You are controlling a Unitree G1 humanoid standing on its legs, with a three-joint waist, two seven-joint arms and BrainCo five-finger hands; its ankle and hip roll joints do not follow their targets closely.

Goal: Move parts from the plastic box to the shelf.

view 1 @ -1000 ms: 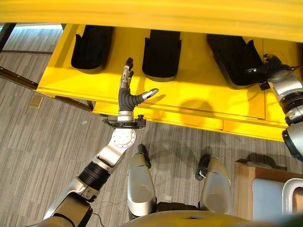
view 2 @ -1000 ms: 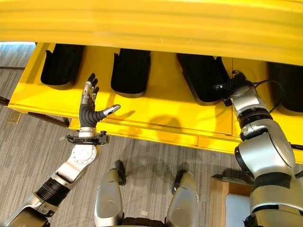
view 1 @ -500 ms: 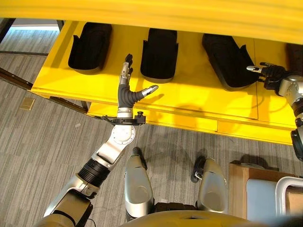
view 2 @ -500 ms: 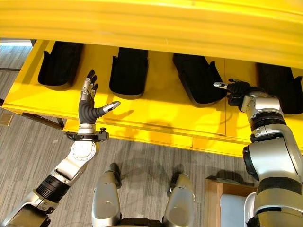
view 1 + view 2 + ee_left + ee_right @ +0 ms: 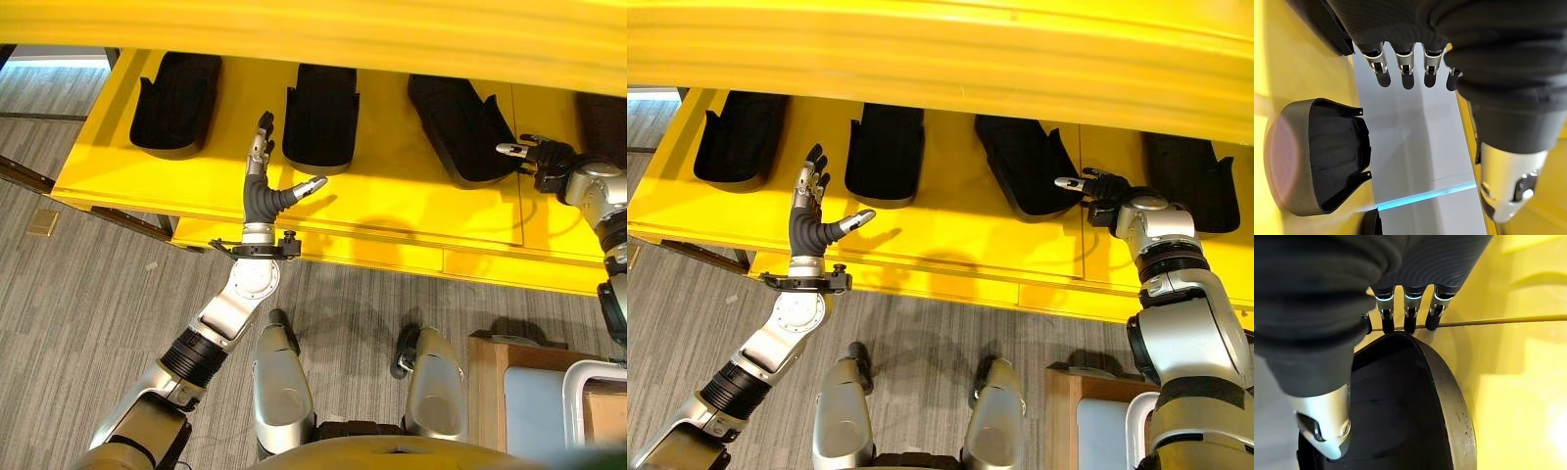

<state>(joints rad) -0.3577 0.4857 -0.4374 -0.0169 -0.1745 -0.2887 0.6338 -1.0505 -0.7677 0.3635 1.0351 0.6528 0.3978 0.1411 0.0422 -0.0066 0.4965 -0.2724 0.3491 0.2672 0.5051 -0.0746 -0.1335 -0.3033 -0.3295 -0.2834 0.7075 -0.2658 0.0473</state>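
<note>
Several black moulded parts lie in a row on the yellow shelf [image 5: 392,211]: one at the left [image 5: 176,96], a second [image 5: 320,116], a third [image 5: 458,127] and one at the far right [image 5: 1185,181]. My left hand [image 5: 263,191] stands open above the shelf between the first two parts, fingers straight, thumb spread, holding nothing. My right hand [image 5: 1112,188] is open at the third part's right edge, with its thumb stretched toward it. In the right wrist view its straight fingers [image 5: 1410,318] reach over that part's rim [image 5: 1449,396].
The yellow edge of a higher shelf [image 5: 313,29] runs across the top, overhanging the parts. A wooden crate [image 5: 490,392] with a pale box [image 5: 539,416] in it stands on the grey floor at the lower right.
My right hand has come off the third part's right end and now hovers just beside it. The camera has shifted a little. The left hand keeps its pose.
</note>
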